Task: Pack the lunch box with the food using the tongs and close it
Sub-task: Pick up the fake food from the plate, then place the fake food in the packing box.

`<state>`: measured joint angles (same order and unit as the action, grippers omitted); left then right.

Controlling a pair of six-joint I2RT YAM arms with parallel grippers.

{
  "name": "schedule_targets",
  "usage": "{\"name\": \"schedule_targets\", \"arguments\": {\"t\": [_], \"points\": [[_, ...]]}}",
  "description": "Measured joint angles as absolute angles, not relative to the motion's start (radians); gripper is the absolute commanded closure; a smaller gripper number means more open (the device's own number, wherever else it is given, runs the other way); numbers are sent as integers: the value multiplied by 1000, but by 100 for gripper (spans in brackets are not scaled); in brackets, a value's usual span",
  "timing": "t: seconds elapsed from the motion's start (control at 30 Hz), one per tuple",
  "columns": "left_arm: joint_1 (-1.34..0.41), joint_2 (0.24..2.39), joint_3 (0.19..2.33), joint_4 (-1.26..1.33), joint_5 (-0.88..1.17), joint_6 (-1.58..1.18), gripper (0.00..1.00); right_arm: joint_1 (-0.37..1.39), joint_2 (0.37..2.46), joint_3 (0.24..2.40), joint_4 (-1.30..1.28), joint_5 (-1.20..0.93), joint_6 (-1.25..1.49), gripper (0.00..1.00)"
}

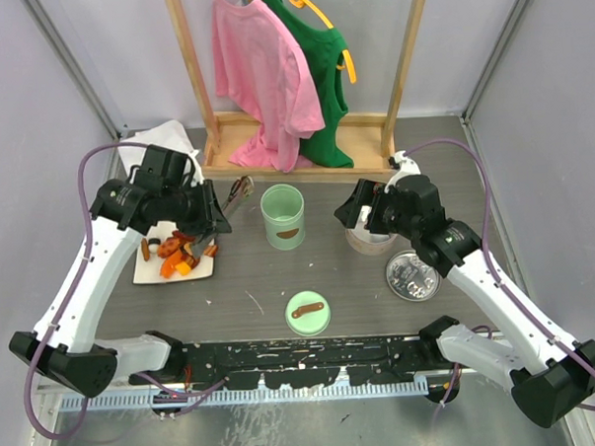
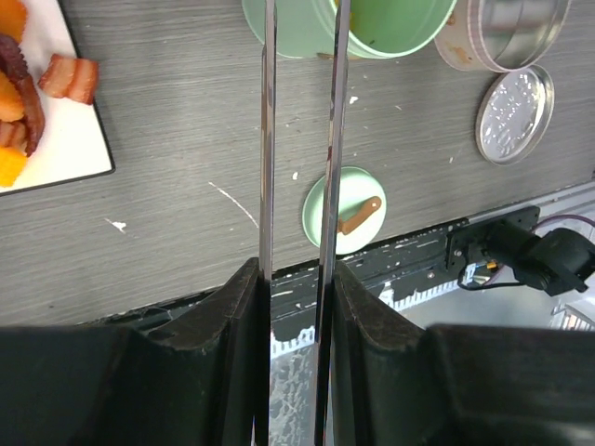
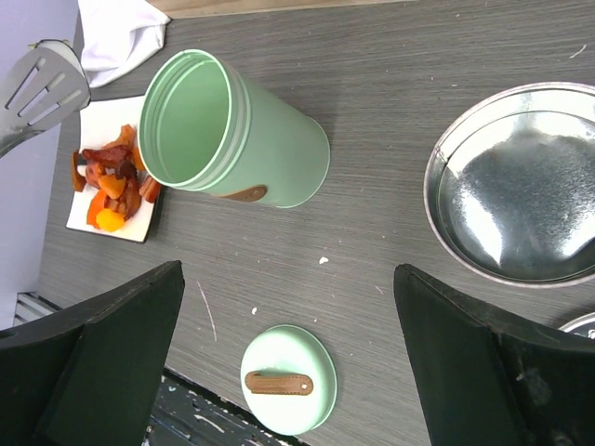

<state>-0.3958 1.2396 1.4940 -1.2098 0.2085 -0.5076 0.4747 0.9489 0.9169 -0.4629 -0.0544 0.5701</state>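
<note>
The food (image 1: 175,256), orange, red and brown pieces, is heaped on a white plate (image 1: 146,270) at the left. My left gripper (image 1: 201,232) hovers over the plate's right side, shut on the tongs (image 2: 267,139). The two thin tong arms run straight out from between its fingers (image 2: 237,307). A slotted tong end (image 3: 42,79) shows at the far left of the right wrist view. The lunch box (image 1: 282,216), a mint green canister, stands open mid-table, with its lid (image 1: 307,312) lying nearer me. My right gripper (image 3: 288,269) is open and holds nothing, raised over the table right of the canister.
A round metal tin (image 1: 369,242) sits under my right arm, and its metal lid (image 1: 413,275) lies beside it. A wooden rack (image 1: 369,140) with a pink shirt (image 1: 261,76) and a green one stands at the back. A white cloth (image 1: 151,145) lies behind the plate.
</note>
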Motion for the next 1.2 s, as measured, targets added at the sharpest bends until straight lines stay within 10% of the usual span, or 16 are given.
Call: {"name": "schedule_targets", "arguments": {"t": [1.2], "points": [[-673, 1419, 1571, -1188, 83, -530, 63, 475, 929, 892, -442, -64, 602, 0]]}}
